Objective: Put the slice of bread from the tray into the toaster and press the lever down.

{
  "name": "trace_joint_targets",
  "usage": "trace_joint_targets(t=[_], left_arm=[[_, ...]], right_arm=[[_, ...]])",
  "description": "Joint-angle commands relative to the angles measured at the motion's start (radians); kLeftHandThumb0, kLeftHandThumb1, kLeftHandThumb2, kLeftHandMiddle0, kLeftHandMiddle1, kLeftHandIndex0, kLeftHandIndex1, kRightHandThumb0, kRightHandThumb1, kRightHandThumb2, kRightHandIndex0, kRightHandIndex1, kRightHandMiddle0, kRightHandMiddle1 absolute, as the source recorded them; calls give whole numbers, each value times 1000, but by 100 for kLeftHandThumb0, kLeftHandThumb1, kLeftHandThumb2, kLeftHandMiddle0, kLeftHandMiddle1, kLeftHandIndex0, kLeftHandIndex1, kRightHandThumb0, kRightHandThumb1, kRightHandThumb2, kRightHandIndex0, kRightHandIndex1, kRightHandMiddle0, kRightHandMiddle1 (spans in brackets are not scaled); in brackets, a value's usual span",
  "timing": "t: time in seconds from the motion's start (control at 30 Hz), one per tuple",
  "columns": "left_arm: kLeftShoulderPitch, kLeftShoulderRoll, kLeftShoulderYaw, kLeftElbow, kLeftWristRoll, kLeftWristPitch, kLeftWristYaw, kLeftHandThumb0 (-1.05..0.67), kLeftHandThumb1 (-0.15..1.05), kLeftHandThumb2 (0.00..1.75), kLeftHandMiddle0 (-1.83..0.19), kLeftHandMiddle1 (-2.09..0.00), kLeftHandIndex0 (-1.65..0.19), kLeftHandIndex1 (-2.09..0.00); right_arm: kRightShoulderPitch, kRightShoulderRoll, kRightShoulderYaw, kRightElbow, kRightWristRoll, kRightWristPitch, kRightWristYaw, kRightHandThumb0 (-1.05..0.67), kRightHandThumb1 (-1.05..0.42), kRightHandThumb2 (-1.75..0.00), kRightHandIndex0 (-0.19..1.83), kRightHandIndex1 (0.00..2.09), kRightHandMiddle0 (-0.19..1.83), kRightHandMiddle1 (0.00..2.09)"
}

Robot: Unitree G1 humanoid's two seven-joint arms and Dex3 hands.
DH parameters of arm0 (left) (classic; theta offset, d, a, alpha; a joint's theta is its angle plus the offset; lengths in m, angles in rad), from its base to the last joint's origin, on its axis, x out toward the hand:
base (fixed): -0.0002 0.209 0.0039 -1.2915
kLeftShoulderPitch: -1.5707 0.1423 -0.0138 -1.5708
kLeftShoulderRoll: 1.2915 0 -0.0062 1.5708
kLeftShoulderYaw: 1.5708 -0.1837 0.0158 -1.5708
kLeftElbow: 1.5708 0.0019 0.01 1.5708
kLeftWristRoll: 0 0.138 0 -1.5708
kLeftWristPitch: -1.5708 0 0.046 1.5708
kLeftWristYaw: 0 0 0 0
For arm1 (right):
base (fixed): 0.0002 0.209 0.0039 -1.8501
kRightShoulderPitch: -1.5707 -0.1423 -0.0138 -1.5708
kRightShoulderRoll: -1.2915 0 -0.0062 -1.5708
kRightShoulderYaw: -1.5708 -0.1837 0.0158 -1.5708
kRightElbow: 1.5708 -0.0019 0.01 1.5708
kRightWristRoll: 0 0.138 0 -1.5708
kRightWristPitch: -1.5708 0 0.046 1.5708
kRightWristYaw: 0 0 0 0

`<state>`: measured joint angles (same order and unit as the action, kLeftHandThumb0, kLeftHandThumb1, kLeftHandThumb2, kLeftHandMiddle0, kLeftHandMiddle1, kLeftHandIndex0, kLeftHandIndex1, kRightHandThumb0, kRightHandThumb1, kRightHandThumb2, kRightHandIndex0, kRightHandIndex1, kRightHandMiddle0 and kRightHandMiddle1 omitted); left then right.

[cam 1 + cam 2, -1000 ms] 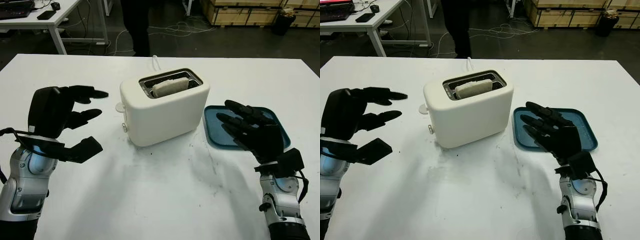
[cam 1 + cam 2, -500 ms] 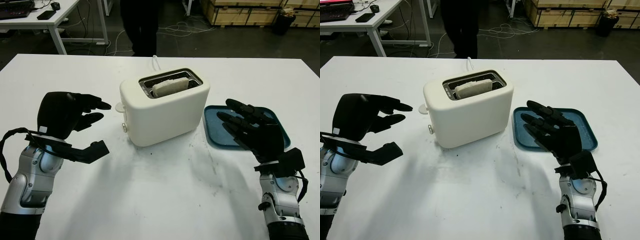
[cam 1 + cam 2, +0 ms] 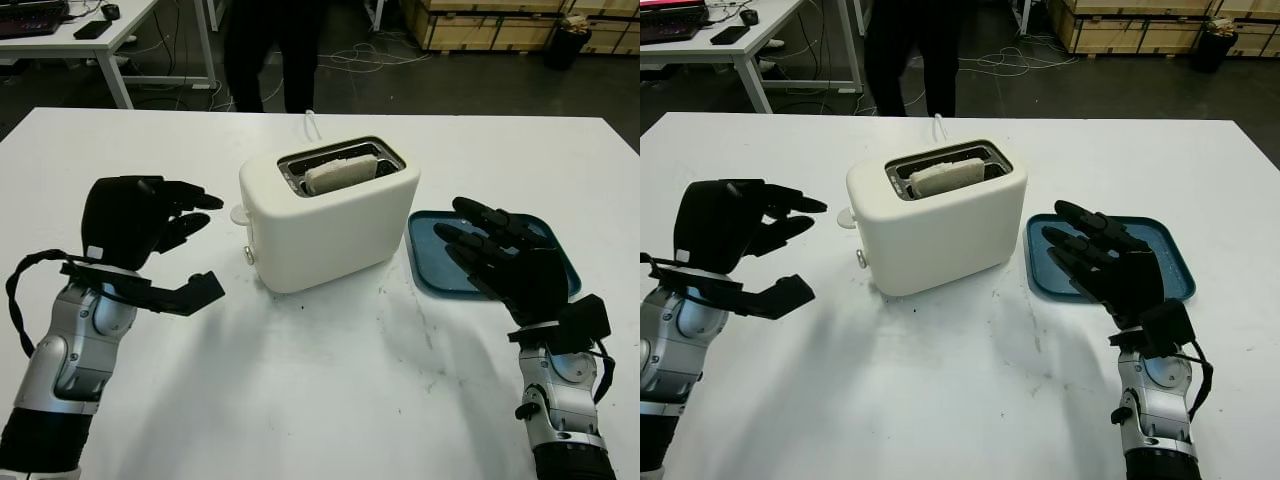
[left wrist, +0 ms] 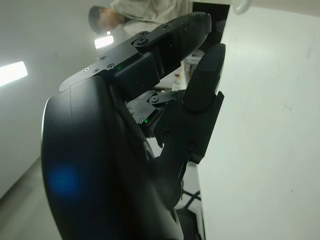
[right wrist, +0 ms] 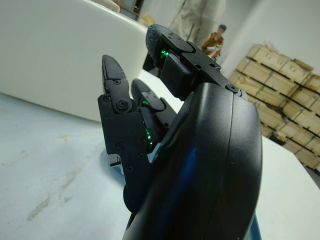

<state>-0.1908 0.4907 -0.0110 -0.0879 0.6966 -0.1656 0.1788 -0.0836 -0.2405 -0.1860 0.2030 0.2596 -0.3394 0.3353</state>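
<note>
One bread slice [image 3: 340,175] sits in the toaster [image 3: 330,220] slot at bench [image 3: 330,400] centre. We note the left hand [image 3: 135,220], released and holding nothing, near the toaster's lever [image 3: 240,214]; the right hand [image 3: 510,265], likewise unloaded, hangs over the tray [image 3: 425,265].

Looks like a robotics lab or workshop space rather than anyone's kitchen. Behind the big white counter [image 3: 330,400] there's bare dark concrete floor [image 3: 480,75] with loose cables [image 3: 370,55] snaking across it, and stacked wooden pallets [image 3: 490,22] sit beyond its far right corner. Off the counter's far left corner is a white desk [image 3: 80,35] with computer gear, and a person [image 3: 272,50] stands just past the far edge.
</note>
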Motion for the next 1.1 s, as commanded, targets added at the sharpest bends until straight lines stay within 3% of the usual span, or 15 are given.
trace_joint_targets(t=[0.0, 1.07], left_arm=[[-20, -7, -8, 14, 9, -9, 21, -25, 78, 0, -103, -98, -133, -2], [-65, -28, -55, 70, -18, -13, -9, -21, 77, 1, -99, -113, -133, -1]], right_arm=[[-4, 5, -5, -8, 6, 9, 2, -22, -92, -9, 81, 0, 74, 0], [16, 11, -6, -31, 3, 30, -8, -23, -92, -9, 80, 0, 73, 0]])
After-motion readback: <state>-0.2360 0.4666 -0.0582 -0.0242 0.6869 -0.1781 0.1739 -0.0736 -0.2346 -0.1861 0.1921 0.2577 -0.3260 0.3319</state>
